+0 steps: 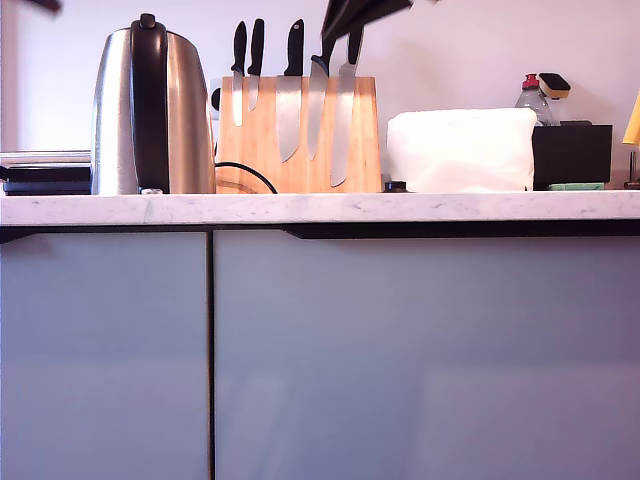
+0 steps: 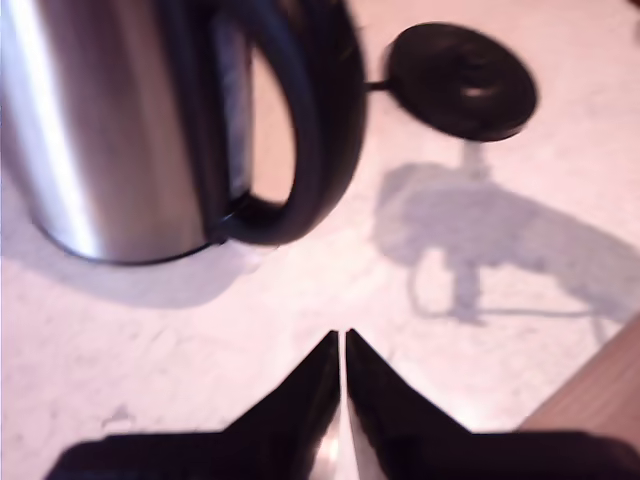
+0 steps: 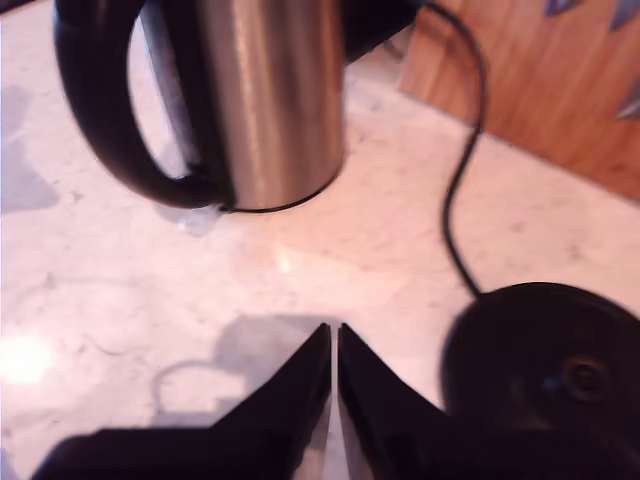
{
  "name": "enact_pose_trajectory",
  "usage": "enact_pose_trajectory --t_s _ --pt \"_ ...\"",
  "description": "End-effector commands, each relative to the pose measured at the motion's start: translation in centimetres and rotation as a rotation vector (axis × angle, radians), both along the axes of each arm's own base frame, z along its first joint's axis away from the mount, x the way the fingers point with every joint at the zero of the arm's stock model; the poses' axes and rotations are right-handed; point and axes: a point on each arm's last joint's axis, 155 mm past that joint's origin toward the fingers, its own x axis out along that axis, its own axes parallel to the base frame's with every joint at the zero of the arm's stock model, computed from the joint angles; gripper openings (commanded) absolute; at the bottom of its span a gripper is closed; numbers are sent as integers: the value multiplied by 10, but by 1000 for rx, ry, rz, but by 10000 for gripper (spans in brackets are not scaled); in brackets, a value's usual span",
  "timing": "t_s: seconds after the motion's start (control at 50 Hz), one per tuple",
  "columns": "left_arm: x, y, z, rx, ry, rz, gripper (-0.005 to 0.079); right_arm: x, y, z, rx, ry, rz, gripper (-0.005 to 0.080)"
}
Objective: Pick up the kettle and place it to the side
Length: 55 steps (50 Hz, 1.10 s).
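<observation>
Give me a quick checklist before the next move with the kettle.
1. Kettle upright on the counter: ok.
2. Kettle off its base: ok, base lies bare beside it.
3. My first gripper empty: ok, jaws together, apart from the kettle.
4. My second gripper empty: ok, jaws together.
5. Cord free of the kettle: cannot tell.
6. Kettle apart from the knife block: ok.

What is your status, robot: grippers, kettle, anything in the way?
My first gripper shut, empty. My second gripper shut, empty. Kettle upright on counter, off its base. Nothing blocking.
</observation>
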Motion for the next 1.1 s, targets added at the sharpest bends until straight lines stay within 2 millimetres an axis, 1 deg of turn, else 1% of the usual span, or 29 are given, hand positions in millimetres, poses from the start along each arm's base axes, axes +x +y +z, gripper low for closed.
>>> enact_pose_trajectory --t_s 0.0,0.1,0.18,0.38,0.42,0.5,0.56,0.68,0.76,0.78,0.86,0.98,1.08 --pt "-9 0 12 2 -67 17 -18 -2 -14 -5 -17 6 -31 -12" --pt "-13 3 8 12 -98 33 -18 -3 -29 -2 -15 0 -58 -12" --pt "-14 5 4 23 -122 50 -18 -3 -45 -7 -27 3 -97 -11" --pt "-14 8 -6 20 -163 82 -18 -12 -85 -6 -29 -26 -184 -11" --pt "-14 8 -10 12 -164 89 -18 -16 -92 -4 -24 -37 -195 -12" --pt "-14 9 -17 7 -166 97 -18 -23 -108 -6 -20 -50 -228 -11" --pt "-15 10 -24 7 -169 108 -18 -28 -125 -5 -18 -73 -270 -11" --pt "-17 14 -38 13 -177 140 -18 -38 -152 -8 2 -110 -345 -11" --pt "-18 18 -47 10 -185 172 -18 -47 -166 -10 22 -135 -385 -11" --pt "-18 18 -48 9 -189 179 -18 -48 -171 -13 19 -136 -399 -11" --pt "-19 20 -56 22 -214 204 -18 -56 -188 -12 25 -171 -452 -11" --pt "-19 22 -64 43 -264 228 -18 -67 -210 -24 37 -182 -519 -11" --pt "-21 21 -69 35 -282 232 -18 -75 -230 -39 33 -175 -574 -11"
